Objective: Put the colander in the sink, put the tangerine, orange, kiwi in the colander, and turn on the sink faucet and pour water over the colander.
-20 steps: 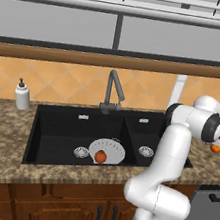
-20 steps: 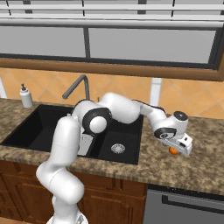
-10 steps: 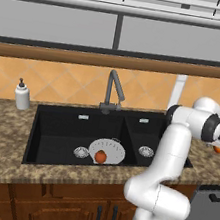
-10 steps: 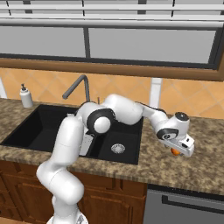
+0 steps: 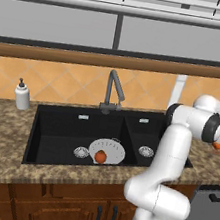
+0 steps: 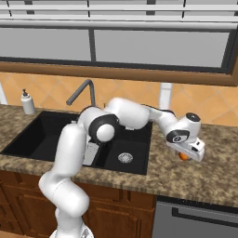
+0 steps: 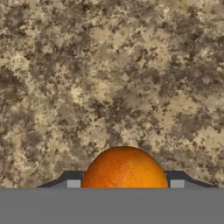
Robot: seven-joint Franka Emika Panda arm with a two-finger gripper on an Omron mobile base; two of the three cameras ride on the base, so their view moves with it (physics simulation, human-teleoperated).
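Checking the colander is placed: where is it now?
In the left base view the colander sits in the sink's wide left basin, below the faucet, holding one orange fruit.

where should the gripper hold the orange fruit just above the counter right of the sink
Across its widest middle, from above. The orange fruit is round and just lifted off the granite counter; the gripper already holds it with a finger on each side.

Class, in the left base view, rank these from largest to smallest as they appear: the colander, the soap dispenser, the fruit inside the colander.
1. colander
2. soap dispenser, though it stands farther back
3. fruit in the colander
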